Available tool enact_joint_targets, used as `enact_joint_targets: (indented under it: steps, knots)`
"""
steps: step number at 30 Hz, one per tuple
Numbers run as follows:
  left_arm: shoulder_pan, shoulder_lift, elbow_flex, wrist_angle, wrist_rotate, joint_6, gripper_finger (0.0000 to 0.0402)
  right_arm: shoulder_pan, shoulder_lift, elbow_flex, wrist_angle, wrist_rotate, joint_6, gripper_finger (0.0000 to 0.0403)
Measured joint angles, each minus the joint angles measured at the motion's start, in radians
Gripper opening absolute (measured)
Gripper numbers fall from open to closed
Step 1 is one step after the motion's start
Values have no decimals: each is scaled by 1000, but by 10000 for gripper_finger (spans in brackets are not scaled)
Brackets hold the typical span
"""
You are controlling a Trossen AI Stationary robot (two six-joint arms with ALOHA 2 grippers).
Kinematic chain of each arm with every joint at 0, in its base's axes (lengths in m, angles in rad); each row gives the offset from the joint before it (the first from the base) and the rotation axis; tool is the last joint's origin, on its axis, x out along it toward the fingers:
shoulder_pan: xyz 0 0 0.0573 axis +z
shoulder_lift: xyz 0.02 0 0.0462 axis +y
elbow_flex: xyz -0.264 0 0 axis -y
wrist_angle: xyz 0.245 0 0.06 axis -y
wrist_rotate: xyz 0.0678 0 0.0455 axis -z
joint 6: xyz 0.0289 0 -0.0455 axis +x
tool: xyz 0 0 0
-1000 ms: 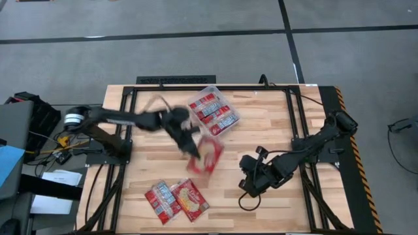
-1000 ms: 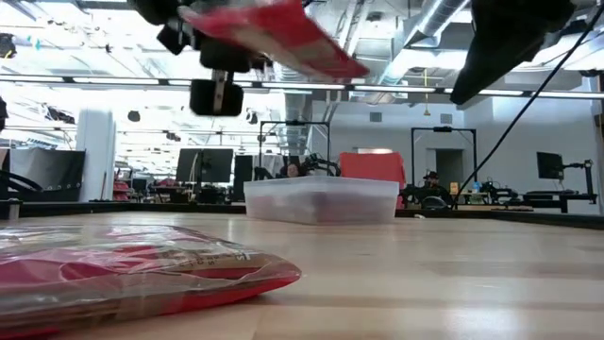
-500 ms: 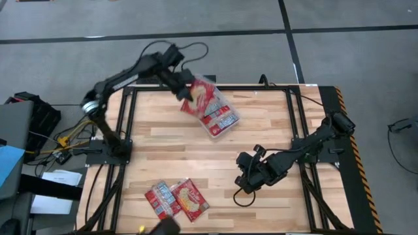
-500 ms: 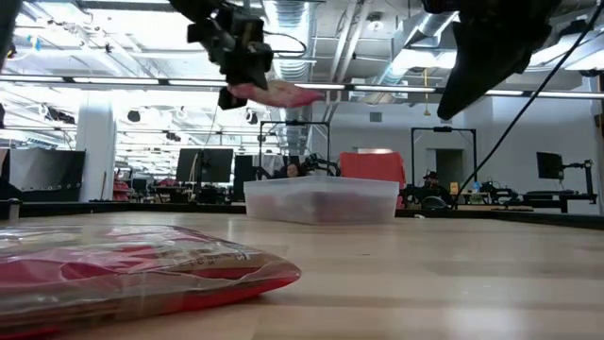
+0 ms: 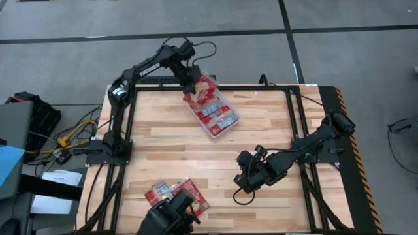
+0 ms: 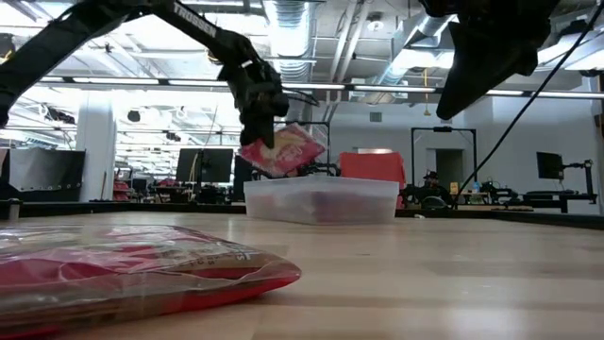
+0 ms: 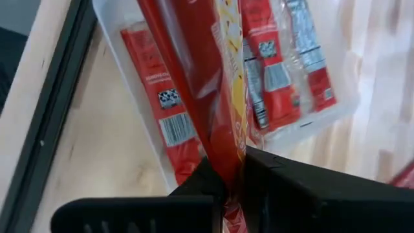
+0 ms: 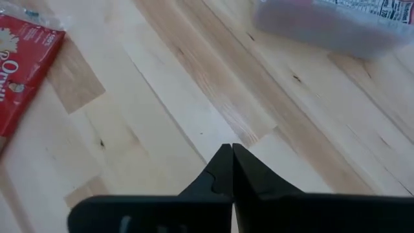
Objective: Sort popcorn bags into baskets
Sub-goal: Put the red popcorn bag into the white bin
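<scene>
The left gripper [image 5: 190, 81] is clamped on a red popcorn bag [image 5: 198, 93], holding it over the far end of the clear basket [image 5: 224, 128] — packets [image 7: 278, 71] already lie inside. The right gripper [image 5: 243, 186], fingers pressed together and holding nothing, hovers above bare table [image 5: 163, 150]; two more bags [image 5: 166, 196] lie at the near edge.

The clear tub [image 5: 215, 112] stood at the table's far edge, already lined with packets [image 7: 279, 77]. Its far corner was blocked from above by the left gripper [image 5: 191, 83] and the red bag [image 5: 200, 91] pinched in it, hanging over the rim. The bare wood [image 5: 196, 153] near of the tub lay unobstructed. Well nearer than the tub, two packets [image 5: 175, 196] lay at the near edge, and the right gripper [image 5: 247, 185], fingers together, hung over the boards.
</scene>
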Motion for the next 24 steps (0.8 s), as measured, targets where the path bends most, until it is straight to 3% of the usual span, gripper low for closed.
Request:
enact_joint_targets:
  steps: [6, 14, 19, 24]
  knots:
    - [-41, 54, 0, -4, -95, 74, 5, -6, 0, 0, 1, 0, 2, 28]
    - [-95, 84, 0, 32, -164, 80, 26, -7, 0, 0, 3, -1, 2, 13]
    - [-107, 85, 0, 30, -190, 96, 77, -7, 0, 0, 5, 0, 2, 26]
    - [-108, 85, 21, 4, -188, 80, 158, -7, 0, 0, 6, 0, 1, 36]
